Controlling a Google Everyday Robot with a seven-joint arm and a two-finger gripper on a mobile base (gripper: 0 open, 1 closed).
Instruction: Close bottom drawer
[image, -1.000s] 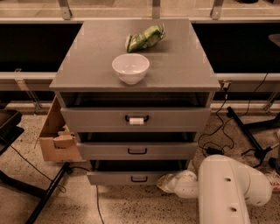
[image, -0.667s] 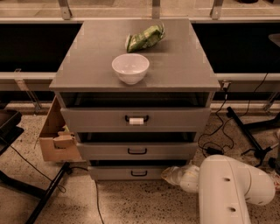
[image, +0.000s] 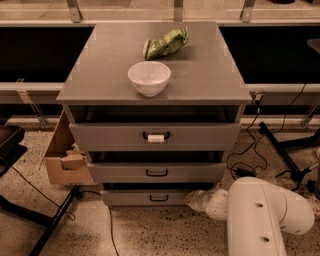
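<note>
Gripper-wise (image: 198, 199), honestly can't tell if it's open or closed. It sits low by the floor on the end of the white arm (image: 265, 215), right against the right end of the bottom drawer (image: 130, 197). That drawer is the lowest of three: short grey front, little black loop handle (image: 159, 198), thin dark gap above it. Compared to a second ago it's slid further in, and the gripper went with it. Up on the cabinet top (image: 110, 65) there's a white bowl (image: 149, 77), with a green bag (image: 166, 44) behind it.
</note>
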